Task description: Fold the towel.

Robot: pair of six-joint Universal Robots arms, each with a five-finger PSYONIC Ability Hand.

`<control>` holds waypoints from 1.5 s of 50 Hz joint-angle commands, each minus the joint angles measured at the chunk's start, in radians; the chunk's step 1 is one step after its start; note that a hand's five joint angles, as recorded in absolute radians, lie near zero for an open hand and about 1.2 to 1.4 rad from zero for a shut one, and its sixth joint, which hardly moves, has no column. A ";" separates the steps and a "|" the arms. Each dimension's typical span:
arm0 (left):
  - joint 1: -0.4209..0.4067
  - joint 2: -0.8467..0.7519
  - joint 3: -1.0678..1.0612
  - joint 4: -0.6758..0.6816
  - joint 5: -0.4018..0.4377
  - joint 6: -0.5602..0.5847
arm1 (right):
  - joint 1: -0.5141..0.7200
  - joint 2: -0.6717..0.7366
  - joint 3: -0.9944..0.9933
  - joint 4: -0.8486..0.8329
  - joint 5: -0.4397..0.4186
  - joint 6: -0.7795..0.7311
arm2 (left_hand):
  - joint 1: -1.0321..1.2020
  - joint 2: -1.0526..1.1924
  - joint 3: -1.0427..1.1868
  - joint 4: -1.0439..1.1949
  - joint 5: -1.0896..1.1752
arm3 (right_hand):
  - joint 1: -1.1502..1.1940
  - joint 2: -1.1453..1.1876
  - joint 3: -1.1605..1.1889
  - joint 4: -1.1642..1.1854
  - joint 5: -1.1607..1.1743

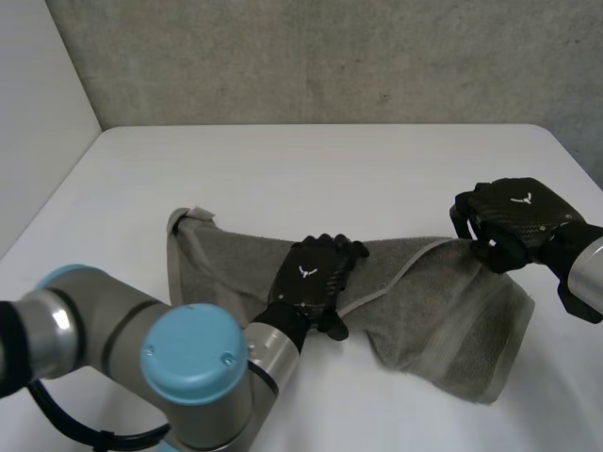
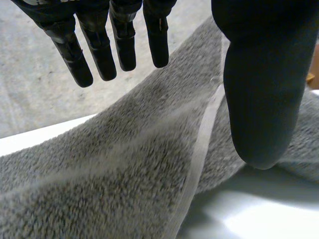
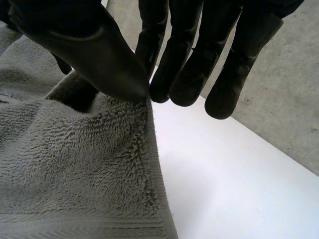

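Grey towel (image 1: 443, 311) crumpled across the lower middle of the white desk (image 1: 311, 169) in the head view. Left hand (image 1: 311, 282) open above its middle. Right hand (image 1: 509, 221) at centre right, holding a corner. Left wrist view: straight fingers (image 2: 124, 45) spread wide over the fluffy cloth. Right wrist view: thumb (image 3: 89, 45) pinching the towel's edge against the fingers, above the desk.

Rumpled grey towel (image 1: 424, 301), partly folded, mid white table (image 1: 311, 169).
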 commanded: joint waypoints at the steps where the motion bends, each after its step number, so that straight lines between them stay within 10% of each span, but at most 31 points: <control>1: -0.008 -0.084 0.069 0.016 -0.053 0.019 | 0.000 0.008 0.013 -0.004 -0.002 0.000 | 0.049 0.052 0.052 0.052 0.054 | 0.056 0.070 0.052 0.058 0.050; 16: -0.008 -0.139 0.116 0.017 -0.217 0.255 | -0.008 0.010 0.014 -0.022 -0.002 0.000 | 0.120 0.122 0.122 0.122 0.124 | 0.056 0.070 0.052 0.058 0.050; 45: 0.105 -0.023 0.023 0.108 -0.249 0.423 | 0.000 0.016 0.040 -0.073 0.003 0.013 | 0.434 0.436 0.436 0.437 0.438 | 0.056 0.070 0.052 0.058 0.050; 49: 0.119 0.017 -0.012 0.134 -0.228 0.475 | 0.000 0.059 0.037 -0.084 0.008 0.020 | 1.018 1.021 1.021 1.021 1.023 | 0.056 0.070 0.052 0.058 0.050; 62: 0.228 0.354 -0.150 0.059 0.037 0.493 | 0.004 -0.079 -0.076 -0.077 0.014 0.148 | 1.020 1.023 1.023 1.023 1.025 | 0.056 0.070 0.052 0.058 0.050; 75: 0.318 0.201 -0.221 -0.073 0.081 0.500 | 0.047 0.037 -0.006 -0.064 0.012 0.102 | 1.020 1.023 1.023 1.023 1.025 | 0.056 0.070 0.052 0.058 0.050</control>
